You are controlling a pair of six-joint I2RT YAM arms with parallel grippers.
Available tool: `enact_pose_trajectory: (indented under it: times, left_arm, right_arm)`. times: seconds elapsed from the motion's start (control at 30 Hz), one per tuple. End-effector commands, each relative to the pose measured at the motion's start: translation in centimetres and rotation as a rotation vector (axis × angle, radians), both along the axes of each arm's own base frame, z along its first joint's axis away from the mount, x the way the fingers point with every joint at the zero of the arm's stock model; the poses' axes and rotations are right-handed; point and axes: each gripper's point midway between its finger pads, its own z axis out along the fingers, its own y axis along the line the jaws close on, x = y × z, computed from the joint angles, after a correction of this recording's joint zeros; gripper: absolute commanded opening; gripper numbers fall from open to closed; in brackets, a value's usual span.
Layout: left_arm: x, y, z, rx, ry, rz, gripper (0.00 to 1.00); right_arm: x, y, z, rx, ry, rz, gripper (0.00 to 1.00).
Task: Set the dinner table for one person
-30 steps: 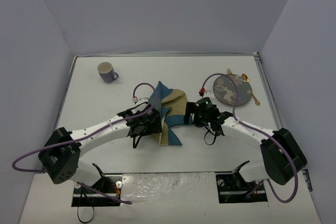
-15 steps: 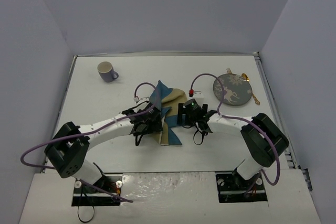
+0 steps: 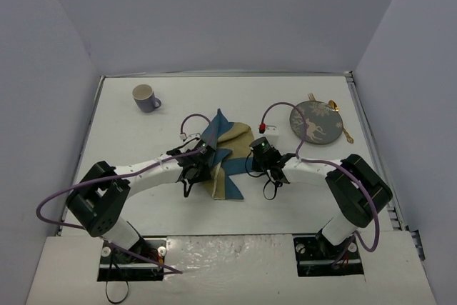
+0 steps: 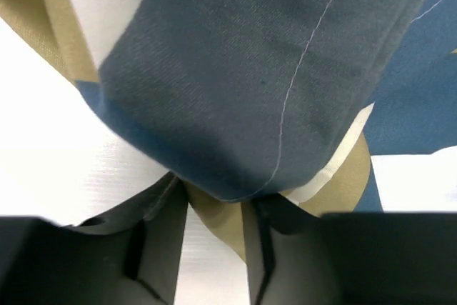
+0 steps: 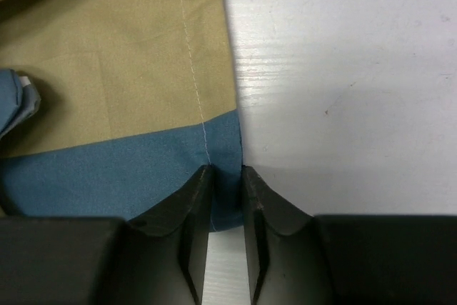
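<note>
White dinner table (image 3: 128,141), pale lilac walls (image 3: 214,19)

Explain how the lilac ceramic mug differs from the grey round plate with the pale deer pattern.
The lilac ceramic mug stands at the far left; the grey round plate lies at the far right. The mug is tall and plain, with a handle; the plate is flat and patterned. The plate has gold cutlery at its rim; the mug stands alone. Both rest on the white tabletop.
</note>
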Motion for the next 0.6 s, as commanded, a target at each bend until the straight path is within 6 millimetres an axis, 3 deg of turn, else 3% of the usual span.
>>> enact_pose_trajectory:
  times: [0.0, 0.13, 0.17, 0.23, 0.3, 0.37, 0.47, 0.57]
  left_arm:
    - [2.1, 0.5, 1.9, -0.025, -0.069, 0.026, 0.02]
    - [3.4, 3.3, 3.9, 0.037, -0.100, 0.029, 0.00]
    - [4.3, 5.2, 5.2, 0.059, -0.122, 0.058, 0.00]
    - [4.8, 7.0, 6.3, 0.099, -0.134, 0.057, 0.00]
    - [6.0, 11.0, 8.0, 0.172, -0.155, 0.117, 0.00]
    - [6.4, 13.3, 8.9, 0.232, -0.153, 0.133, 0.00]
    - [7.9, 15.1, 10.0, 0.238, -0.155, 0.170, 0.09]
    - [10.2, 15.0, 11.3, 0.213, -0.175, 0.162, 0.14]
  right_arm:
    - [-0.9, -1.5, -0.4, -0.034, 0.020, -0.024, 0.00]
    - [-0.5, -3.5, 0.6, -0.065, 0.005, -0.064, 0.00]
    - [-0.2, -4.3, 1.6, -0.067, -0.012, -0.081, 0.00]
    - [0.0, -5.5, 2.2, -0.085, -0.018, -0.106, 0.00]
    - [0.3, -7.2, 3.4, -0.094, -0.031, -0.132, 0.00]
    - [0.3, -8.2, 3.9, -0.108, -0.031, -0.138, 0.00]
    - [0.3, -8.0, 4.2, -0.082, -0.019, -0.100, 0.00]
    - [0.1, -7.5, 4.1, -0.082, 0.013, -0.065, 0.00]
